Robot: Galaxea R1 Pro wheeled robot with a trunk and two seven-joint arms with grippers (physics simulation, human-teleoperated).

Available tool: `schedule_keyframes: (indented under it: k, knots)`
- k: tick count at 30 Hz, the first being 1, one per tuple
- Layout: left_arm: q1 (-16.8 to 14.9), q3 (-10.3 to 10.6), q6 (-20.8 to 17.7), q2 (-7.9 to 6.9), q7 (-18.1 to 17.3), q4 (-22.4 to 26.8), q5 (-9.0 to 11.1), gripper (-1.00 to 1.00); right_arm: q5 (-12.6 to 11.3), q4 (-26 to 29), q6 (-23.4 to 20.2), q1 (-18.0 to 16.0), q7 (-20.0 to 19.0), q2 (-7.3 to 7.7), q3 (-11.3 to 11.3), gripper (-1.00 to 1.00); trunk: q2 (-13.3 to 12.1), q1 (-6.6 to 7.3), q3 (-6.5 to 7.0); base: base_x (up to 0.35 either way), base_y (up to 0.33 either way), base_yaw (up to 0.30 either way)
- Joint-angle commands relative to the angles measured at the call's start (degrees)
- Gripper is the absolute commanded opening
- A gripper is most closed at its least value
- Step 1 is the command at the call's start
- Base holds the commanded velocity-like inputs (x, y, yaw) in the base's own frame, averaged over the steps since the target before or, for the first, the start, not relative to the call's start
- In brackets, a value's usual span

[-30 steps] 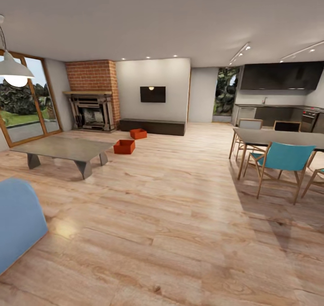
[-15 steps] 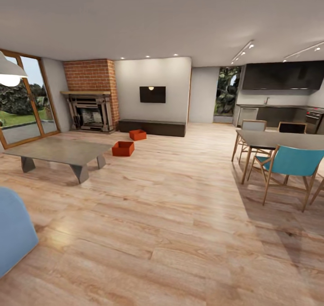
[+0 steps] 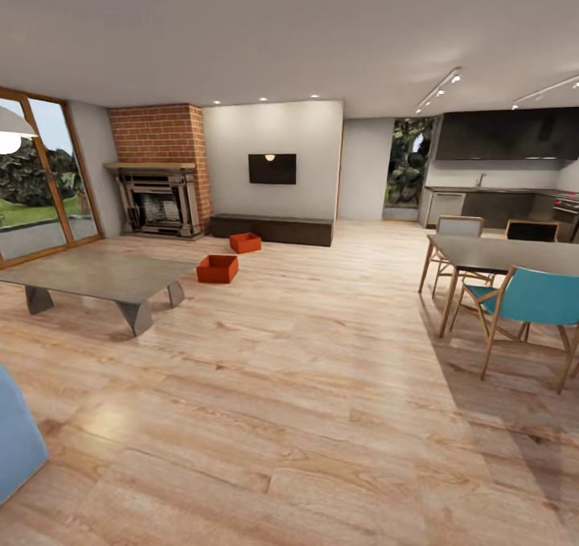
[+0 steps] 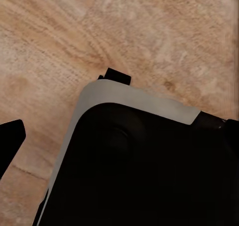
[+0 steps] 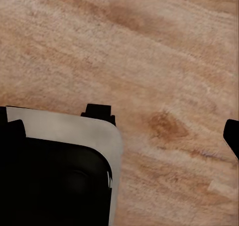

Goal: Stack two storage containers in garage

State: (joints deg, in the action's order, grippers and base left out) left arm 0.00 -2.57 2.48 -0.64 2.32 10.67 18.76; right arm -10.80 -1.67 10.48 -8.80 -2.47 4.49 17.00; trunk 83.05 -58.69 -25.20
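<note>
The head view looks across the living room's light wood plank floor [image 3: 322,417]. Two orange-red storage containers sit on it, apart from each other: the nearer container [image 3: 218,268] just beyond the far end of the low coffee table [image 3: 96,277], the farther container [image 3: 245,243] near a long dark bench [image 3: 272,228] under a wall television [image 3: 272,168]. A brick fireplace [image 3: 159,180] stands at the left beside glass doors [image 3: 36,180]. At the right, a dining table [image 3: 503,254] with a blue chair [image 3: 531,305].
</note>
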Motion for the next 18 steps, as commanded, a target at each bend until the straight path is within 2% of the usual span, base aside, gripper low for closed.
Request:
schedule_keyframes:
  k: [1,18]
  knots:
    - [0.0,-0.2,0.1,0.02,0.1,0.0,0.0,1.0,-0.6,-0.2,0.3,-0.1,-0.3,-0.01,0.4,1.0,0.0,-0.03,-0.05,0.326,0.0,0.0]
    - [0.0,-0.2,0.2,0.03,0.1,0.0,-0.1,1.0,-0.6,-0.2,0.3,-0.1,-0.3,-0.01,0.4,1.0,0.0,-0.03,-0.05,0.326,0.0,0.0]
